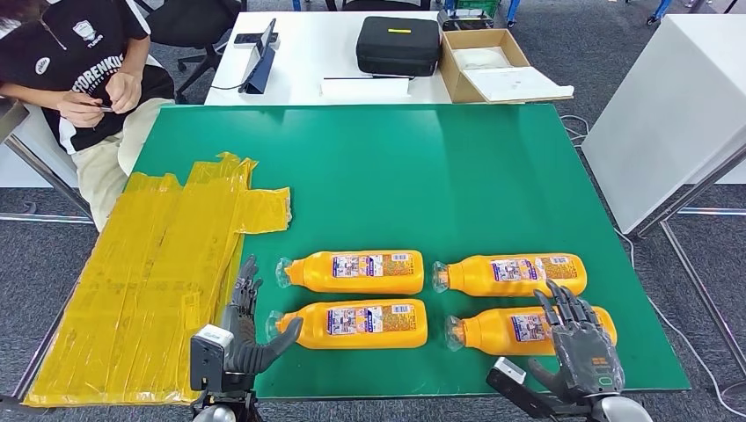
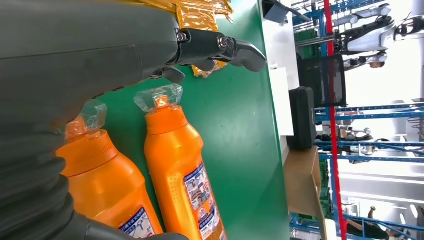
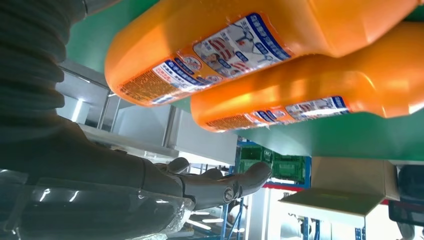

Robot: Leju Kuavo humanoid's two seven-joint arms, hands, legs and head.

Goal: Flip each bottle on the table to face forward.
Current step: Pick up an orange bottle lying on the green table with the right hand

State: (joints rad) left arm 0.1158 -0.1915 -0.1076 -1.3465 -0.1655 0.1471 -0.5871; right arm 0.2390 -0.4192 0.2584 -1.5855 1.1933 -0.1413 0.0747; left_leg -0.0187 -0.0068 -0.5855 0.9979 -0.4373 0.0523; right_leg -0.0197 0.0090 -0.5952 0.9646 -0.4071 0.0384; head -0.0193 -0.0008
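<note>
Several orange bottles lie on their sides on the green table (image 1: 440,176), caps pointing left, labels up. The back-left bottle (image 1: 356,272) and front-left bottle (image 1: 361,323) form one column; the back-right bottle (image 1: 515,273) and front-right bottle (image 1: 510,331) form the other. My left hand (image 1: 249,330) is open beside the front-left bottle's cap, thumb close to it, holding nothing. My right hand (image 1: 579,343) is open with fingers spread over the base end of the front-right bottle. The left wrist view has the two left bottles (image 2: 182,170) near the fingers (image 2: 235,47). The right wrist view has two bottles (image 3: 260,45) above the open fingers (image 3: 225,185).
A patch of yellow tape sheets (image 1: 149,272) covers the table's left part. A seated person (image 1: 79,70) is at the far left. Behind stands a white table (image 1: 308,53) with a black case (image 1: 398,44) and a cardboard box (image 1: 493,66). A white cabinet (image 1: 677,105) stands at right.
</note>
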